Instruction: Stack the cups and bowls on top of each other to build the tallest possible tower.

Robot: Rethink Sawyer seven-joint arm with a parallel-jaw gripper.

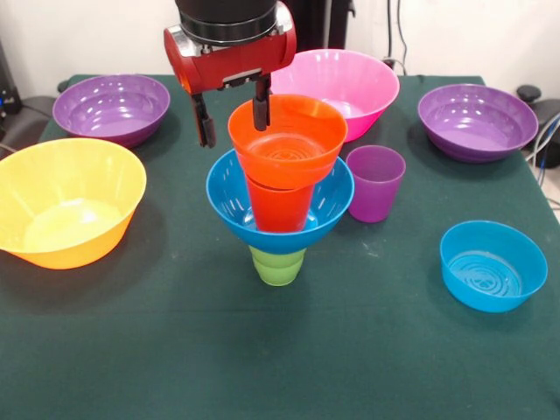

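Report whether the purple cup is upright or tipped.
Upright: the purple cup stands on its base on the green cloth, open mouth facing up, beside the tower.

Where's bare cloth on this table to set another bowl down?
Widest bare patch: the near strip in front of the green cup, between the yellow bowl and small blue bowl. Crowded around the tower, purple cup and hand.

We find no legible text, label, brand, number or sign anywhere in the front view. We checked the glossy plastic bowls and cups, the red and black arm housing and the dark green counter cloth (367,350); all surfaces read blank.
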